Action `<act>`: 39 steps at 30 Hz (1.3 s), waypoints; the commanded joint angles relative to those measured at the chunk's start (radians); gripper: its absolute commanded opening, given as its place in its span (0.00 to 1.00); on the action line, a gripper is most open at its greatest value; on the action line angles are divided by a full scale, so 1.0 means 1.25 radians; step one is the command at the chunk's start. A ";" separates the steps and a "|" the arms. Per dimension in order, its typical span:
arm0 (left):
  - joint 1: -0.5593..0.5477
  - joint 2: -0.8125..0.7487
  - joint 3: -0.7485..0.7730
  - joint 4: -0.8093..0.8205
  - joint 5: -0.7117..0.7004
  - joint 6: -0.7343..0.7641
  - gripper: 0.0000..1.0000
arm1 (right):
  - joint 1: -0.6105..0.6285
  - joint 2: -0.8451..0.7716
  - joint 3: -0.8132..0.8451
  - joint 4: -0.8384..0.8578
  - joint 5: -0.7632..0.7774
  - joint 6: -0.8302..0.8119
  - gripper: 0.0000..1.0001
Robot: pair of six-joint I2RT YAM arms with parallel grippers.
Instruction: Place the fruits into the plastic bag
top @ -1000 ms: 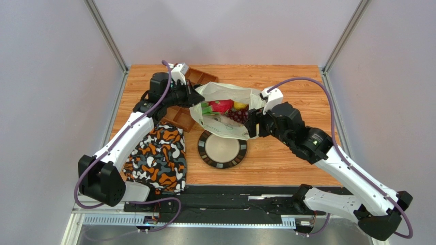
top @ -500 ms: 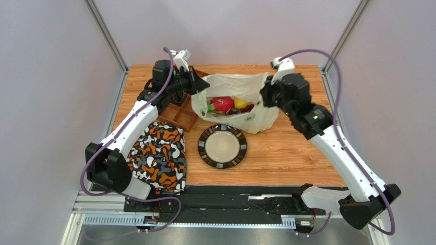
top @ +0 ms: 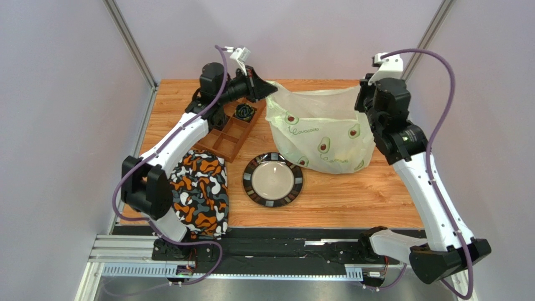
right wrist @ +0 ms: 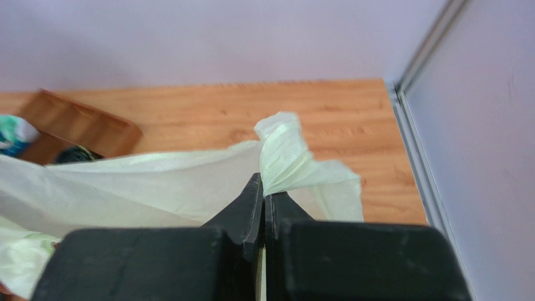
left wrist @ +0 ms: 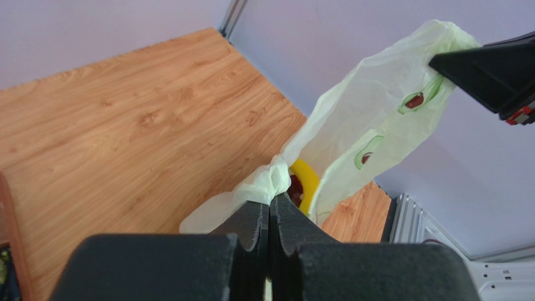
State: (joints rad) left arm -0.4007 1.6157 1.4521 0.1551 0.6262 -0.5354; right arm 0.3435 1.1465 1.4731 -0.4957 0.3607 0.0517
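Note:
The pale green plastic bag [top: 320, 132] with avocado prints hangs stretched between my two grippers above the back of the table. My left gripper [top: 267, 88] is shut on the bag's left handle [left wrist: 270, 180]. My right gripper [top: 365, 95] is shut on its right handle [right wrist: 282, 157]. In the left wrist view a yellow banana [left wrist: 306, 183] and something dark red [left wrist: 294, 185] show inside the bag's mouth. The other fruits are hidden by the bag's wall. From above, no fruit shows through the bag.
A dark-rimmed plate [top: 273, 180] lies in front of the bag. A brown wooden compartment tray [top: 227, 134] with a rolled cloth [top: 243, 112] stands left of it. The orange-black-white patterned cloth [top: 196, 191] lies at the near left. Side walls stand close to both arms.
My right gripper has shut on the bag's right handle. Both arms rose and moved back, lifting the bag and pulling it taut. The fruits seen from above earlier are now covered.

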 commanded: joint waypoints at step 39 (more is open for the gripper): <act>-0.054 -0.556 -0.257 -0.309 -0.581 0.193 0.96 | -0.026 -0.361 -0.327 0.200 0.038 0.041 0.76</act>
State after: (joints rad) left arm -0.4679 1.0271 1.1526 -0.1268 -0.0319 -0.3519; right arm 0.3115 0.7357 1.1271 -0.3832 0.4377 0.1253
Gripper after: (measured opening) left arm 0.960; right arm 0.761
